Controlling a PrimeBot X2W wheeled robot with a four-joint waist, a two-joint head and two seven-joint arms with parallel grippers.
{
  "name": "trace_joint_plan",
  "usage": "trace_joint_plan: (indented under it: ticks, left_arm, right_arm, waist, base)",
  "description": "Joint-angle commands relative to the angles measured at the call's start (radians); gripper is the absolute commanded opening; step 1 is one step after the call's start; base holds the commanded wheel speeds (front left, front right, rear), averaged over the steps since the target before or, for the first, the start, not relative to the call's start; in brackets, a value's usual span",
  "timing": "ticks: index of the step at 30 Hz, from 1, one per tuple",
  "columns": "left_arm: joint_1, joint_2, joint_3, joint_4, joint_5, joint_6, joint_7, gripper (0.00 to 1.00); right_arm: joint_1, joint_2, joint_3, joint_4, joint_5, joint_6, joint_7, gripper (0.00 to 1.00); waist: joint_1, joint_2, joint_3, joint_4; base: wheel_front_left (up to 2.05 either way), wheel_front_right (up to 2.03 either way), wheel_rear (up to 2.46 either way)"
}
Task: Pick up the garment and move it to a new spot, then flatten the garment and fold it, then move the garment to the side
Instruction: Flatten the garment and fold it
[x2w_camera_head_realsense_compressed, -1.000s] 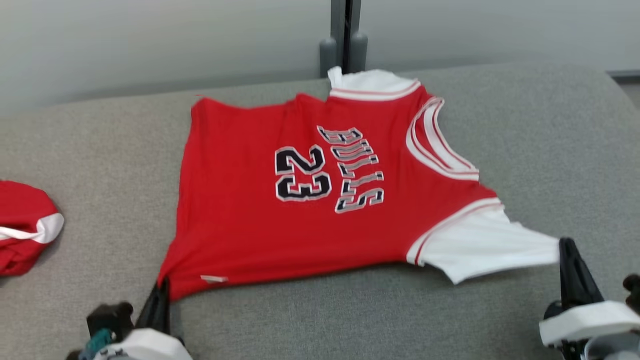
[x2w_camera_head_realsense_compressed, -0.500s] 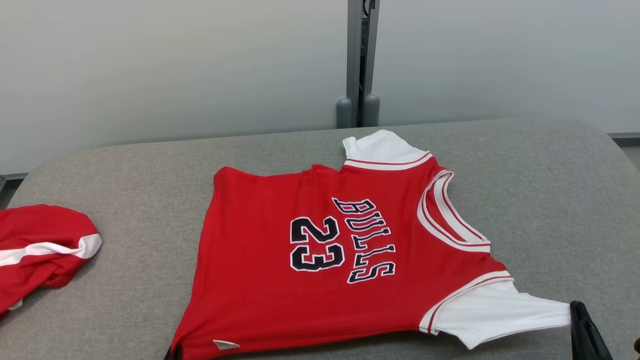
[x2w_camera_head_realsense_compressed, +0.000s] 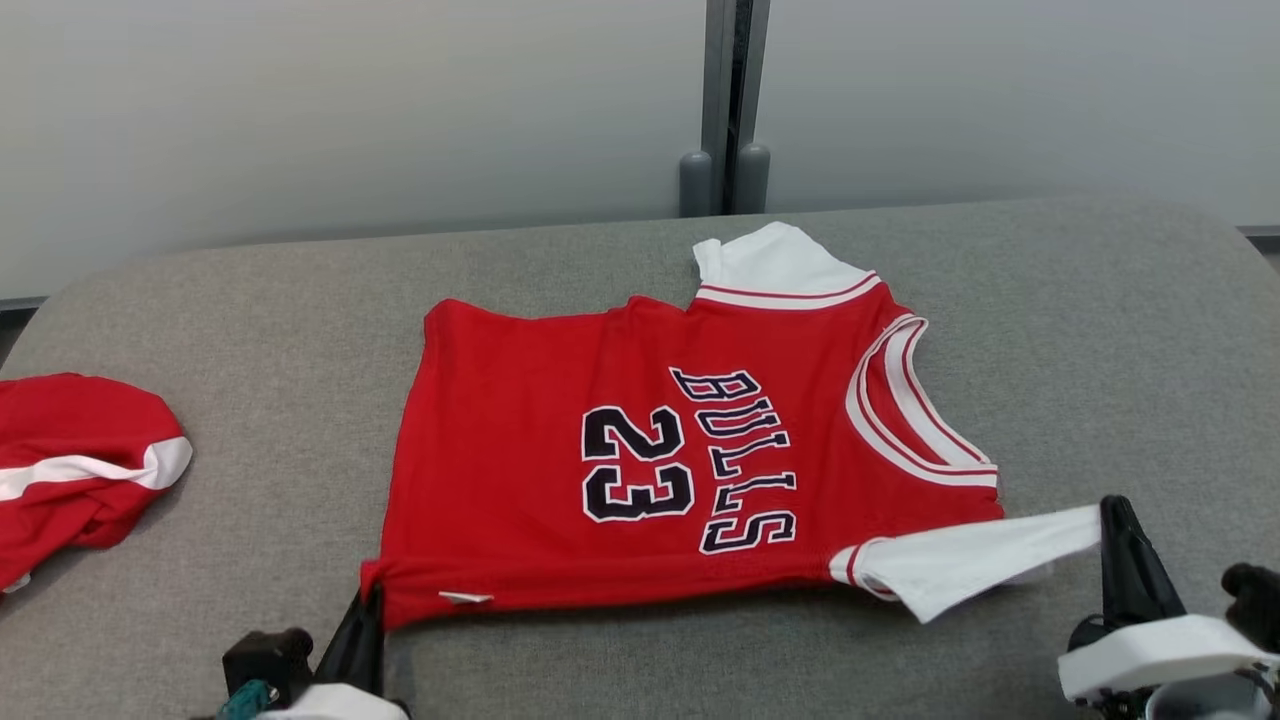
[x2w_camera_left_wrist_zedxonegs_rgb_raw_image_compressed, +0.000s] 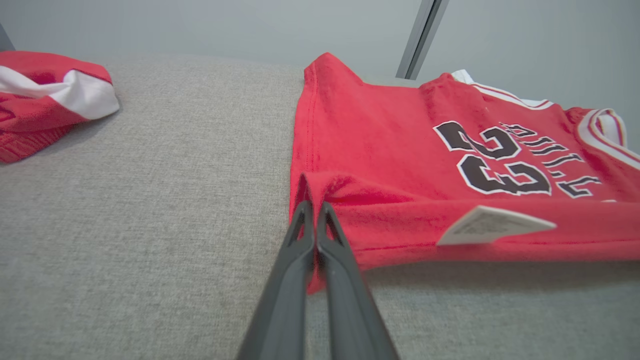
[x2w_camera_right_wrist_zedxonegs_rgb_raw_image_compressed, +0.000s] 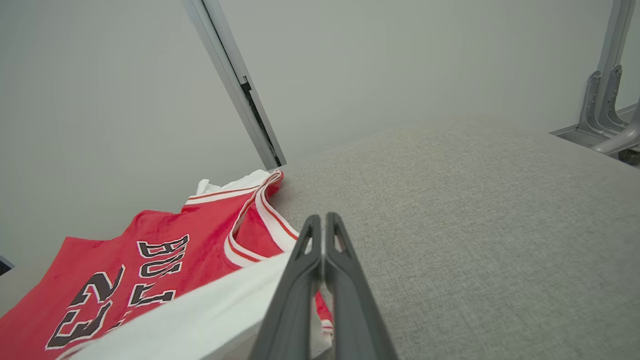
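1. Here, a red basketball garment (x2w_camera_head_realsense_compressed: 640, 470) lies face up across the middle of a grey padded tabletop (x2w_camera_head_realsense_compressed: 250, 300). Its collar points to the right edge and its hem to the left edge.
2. The left gripper (x2w_camera_head_realsense_compressed: 368, 610) is pressed together on the near hem corner (x2w_camera_head_realsense_compressed: 385, 580). We see its two dark fingers pinching red cloth.
3. The right gripper (x2w_camera_head_realsense_compressed: 1112, 510) is likewise closed, pinching the tip of the near white sleeve (x2w_camera_head_realsense_compressed: 970, 560).
4. Between the two grips, the garment's near side rides a little above the tabletop, with a shadow under it.
5. We judge the move to a new spot done and the flattening largely done, since the body lies smooth apart from a slight bump along its far side. The fold looks only begun. Finishing it and shifting the garment aside remain.
6. The far sleeve (x2w_camera_head_realsense_compressed: 770, 265) lies close to the tabletop's far edge, with a wall and an upright post (x2w_camera_head_realsense_compressed: 735, 100) just behind. We therefore see little room to carry cloth farther that way.
7. Toward the right edge the tabletop is bare and wide.
8. At the left edge sits another bunched red-and-white garment (x2w_camera_head_realsense_compressed: 80, 470), well apart from the hem, so that side is tighter.
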Motion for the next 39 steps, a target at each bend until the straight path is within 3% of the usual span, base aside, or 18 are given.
trace_joint_plan:
  ticks: [1, 13, 22, 23, 24, 25, 26, 27, 28, 29, 32, 39]
  left_arm:
    - [-0.041, 0.007, -0.005, 0.011, 0.015, -0.005, 0.000, 0.00]
    - [-0.289, 0.006, -0.026, 0.120, 0.071, -0.009, 0.000, 0.00]
    - [-0.389, 0.007, -0.016, 0.147, 0.088, -0.001, 0.000, 0.00]
    - [-0.395, 0.006, -0.016, 0.146, 0.091, 0.000, 0.000, 0.15]
    - [-0.395, 0.006, -0.016, 0.146, 0.091, 0.000, 0.000, 0.15]
    - [-0.401, 0.007, -0.013, 0.140, 0.093, 0.005, 0.000, 0.63]
    - [-0.403, 0.007, -0.010, 0.132, 0.096, 0.012, 0.000, 1.00]
    - [-0.403, 0.007, -0.009, 0.125, 0.095, 0.016, 0.000, 1.00]
    - [-0.400, 0.006, -0.008, 0.121, 0.088, 0.021, 0.000, 1.00]
    - [-0.394, 0.006, -0.006, 0.113, 0.080, 0.026, 0.000, 1.00]
    - [-0.339, 0.005, 0.017, 0.035, 0.031, 0.060, 0.000, 1.00]
    - [-0.229, 0.006, -0.030, -0.027, -0.014, 0.090, 0.000, 1.00]
  right_arm:
    - [-0.042, -0.004, 0.001, 0.012, -0.010, -0.001, -0.005, 0.00]
    - [-0.307, -0.002, -0.029, 0.158, -0.109, -0.001, -0.005, 0.00]
    - [-0.417, 0.001, -0.078, 0.217, -0.168, -0.001, -0.005, 0.00]
    - [-0.425, 0.001, -0.080, 0.222, -0.173, -0.001, -0.005, 0.00]
    - [-0.425, 0.001, -0.080, 0.222, -0.173, -0.001, -0.005, 0.00]
    - [-0.433, 0.001, -0.081, 0.227, -0.177, -0.001, -0.005, 0.00]
    - [-0.440, 0.001, -0.081, 0.230, -0.178, -0.001, -0.005, 0.00]
    - [-0.444, 0.002, -0.072, 0.231, -0.181, -0.001, -0.005, 0.40]
    - [-0.449, 0.001, -0.068, 0.222, -0.174, -0.001, -0.005, 0.90]
    - [-0.450, 0.001, -0.066, 0.212, -0.168, -0.001, -0.005, 1.00]
    - [-0.421, 0.002, -0.070, 0.152, -0.151, -0.001, -0.005, 1.00]
    - [-0.287, -0.001, -0.046, 0.060, -0.130, -0.001, -0.003, 1.00]
  waist:
    - [0.0000, -0.0001, 0.030, 0.003]
    - [0.0000, -0.0001, 0.182, 0.025]
    - [0.0000, -0.0001, 0.244, 0.032]
    - [0.0000, -0.0001, 0.249, 0.033]
    - [0.0000, -0.0001, 0.249, 0.033]
    - [0.0000, -0.0001, 0.253, 0.033]
    - [0.0000, -0.0001, 0.258, 0.033]
    - [0.0000, -0.0001, 0.261, 0.033]
    - [0.0000, -0.0001, 0.264, 0.033]
    - [0.0000, -0.0001, 0.266, 0.032]
    - [0.0000, -0.0001, 0.266, 0.026]
    - [0.0000, -0.0001, 0.250, 0.020]
  base:
    - [0.00, 0.00, 0.00]
    - [0.00, 0.00, 0.00]
    - [0.00, 0.00, 0.00]
    - [0.00, 0.00, 0.00]
    - [0.00, 0.00, 0.00]
    - [0.00, 0.00, 0.00]
    - [0.00, 0.00, 0.00]
    - [0.00, 0.00, 0.00]
    - [0.00, 0.00, 0.00]
    - [0.00, 0.00, 0.00]
    - [0.00, 0.00, 0.00]
    - [0.00, 0.00, 0.00]
